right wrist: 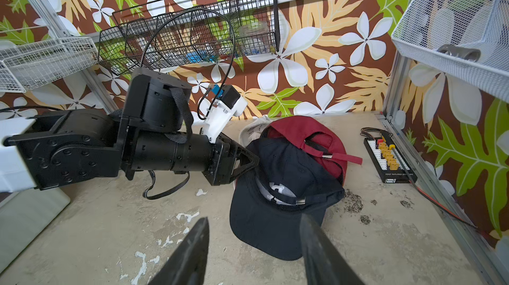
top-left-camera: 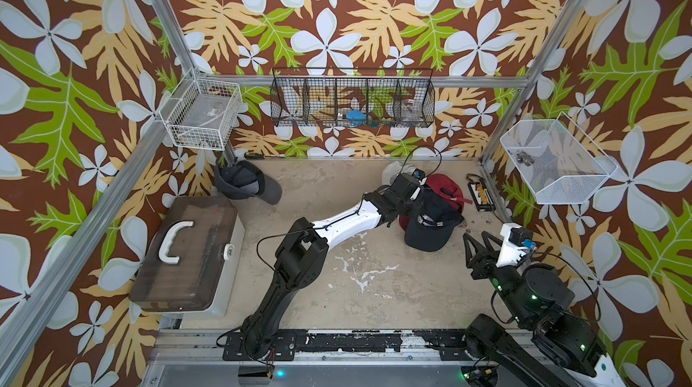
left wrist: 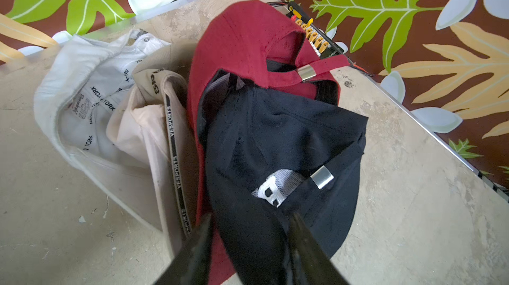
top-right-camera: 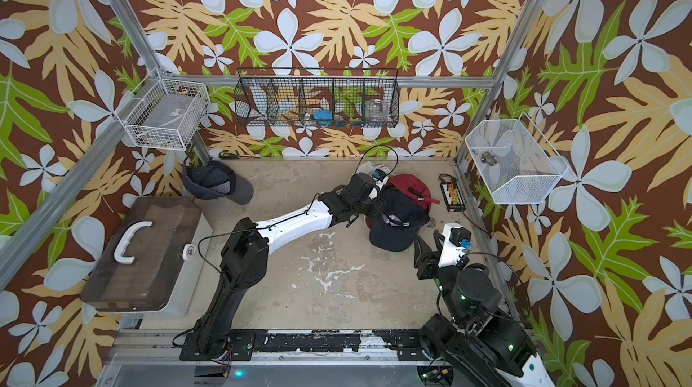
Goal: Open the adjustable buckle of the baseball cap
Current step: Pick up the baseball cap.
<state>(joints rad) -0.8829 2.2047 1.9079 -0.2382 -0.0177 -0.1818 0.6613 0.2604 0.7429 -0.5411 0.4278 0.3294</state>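
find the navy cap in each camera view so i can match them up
Top view: navy cap on the table's right half.
Top view: cap at the same spot.
Left wrist: cap between the fingers of the left gripper.
Right wrist: cap just ahead of the right gripper.
Landmark: red cap partly under it, in all four.
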